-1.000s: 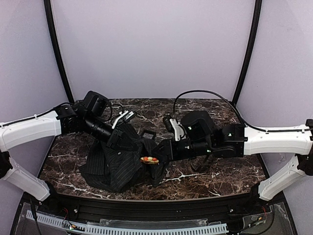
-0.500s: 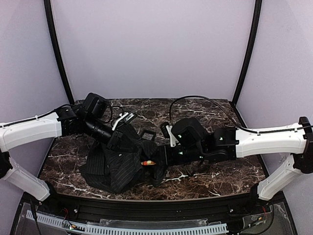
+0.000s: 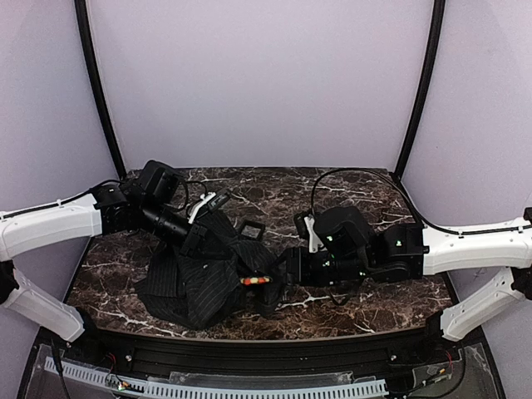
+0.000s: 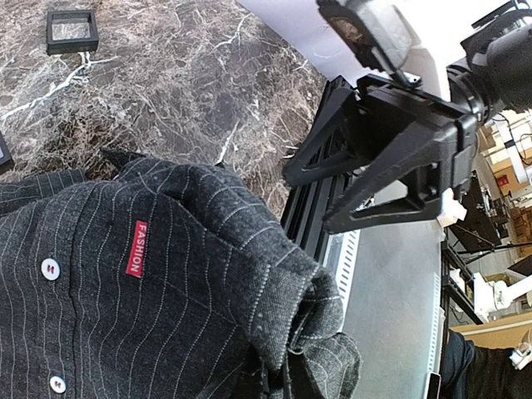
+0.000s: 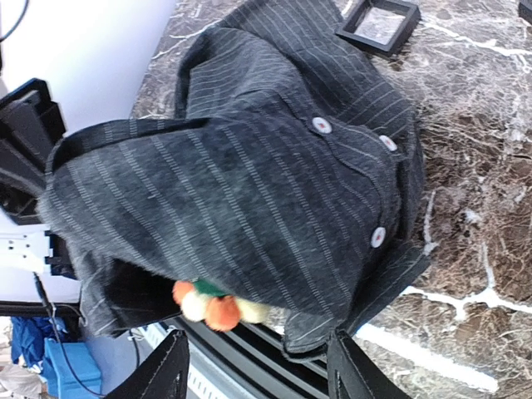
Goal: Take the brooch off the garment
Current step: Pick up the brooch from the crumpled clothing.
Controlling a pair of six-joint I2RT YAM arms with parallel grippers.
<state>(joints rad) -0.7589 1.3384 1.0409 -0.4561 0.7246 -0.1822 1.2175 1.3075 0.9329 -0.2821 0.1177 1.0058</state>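
Observation:
The garment (image 3: 195, 283), black with pale pinstripes and small buttons, lies bunched at the table's front left. My left gripper (image 3: 202, 238) is shut on a raised fold of it, and in the left wrist view the garment (image 4: 166, 274) hides that gripper's fingers. The brooch (image 3: 255, 281), orange and cream with a bit of green, hangs at the garment's right edge. In the right wrist view the brooch (image 5: 212, 303) peeks from under the cloth fold. My right gripper (image 5: 262, 370) is open just short of it, its fingers (image 5: 166, 374) wide apart and holding nothing. From above, the right gripper (image 3: 278, 270) is just right of the brooch.
A small black square box (image 3: 249, 229) lies on the marble table (image 3: 349, 195) behind the garment and also shows as the box (image 5: 378, 23) in the right wrist view. Black rails run along the near table edge (image 3: 249, 353). Both forearms reach in low over the table.
My right gripper has opened wider and its arm has drawn back to the right after leaning in. The brooch stays on the garment, slightly lower. The left arm has barely moved.

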